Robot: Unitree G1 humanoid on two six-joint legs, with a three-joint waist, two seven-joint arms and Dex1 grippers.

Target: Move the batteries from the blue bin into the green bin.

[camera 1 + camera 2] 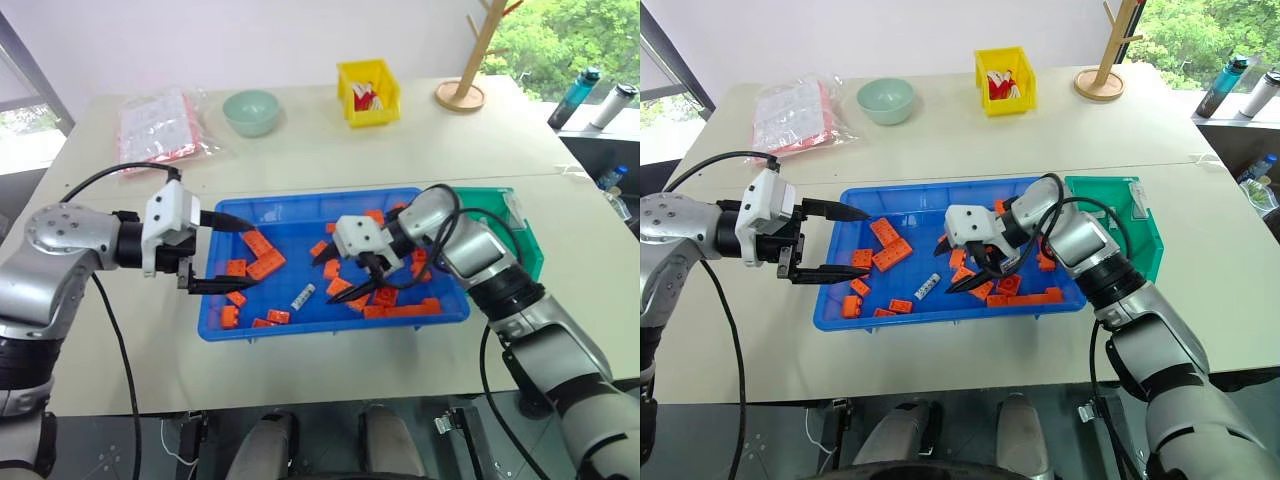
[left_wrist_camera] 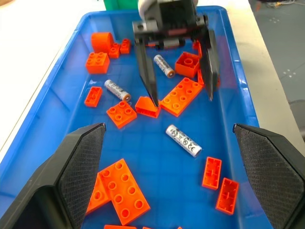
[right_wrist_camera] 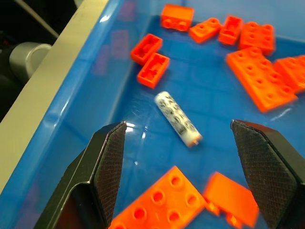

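Worktop (image 1: 330, 150): beige, bears blue bin (image 1: 300, 205) and green bin (image 1: 530, 240).
Battery (image 1: 303, 297): lies loose among bricks (image 1: 262, 262).
My right gripper (image 1: 352, 272): released, empty, over it.
My left gripper (image 1: 228, 254): released, empty.

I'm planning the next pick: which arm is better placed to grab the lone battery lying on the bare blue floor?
Probably the right. Its open gripper hangs inside the blue bin, just beside that battery, with the green bin on its side. The left gripper, also open, sits at the left edge.
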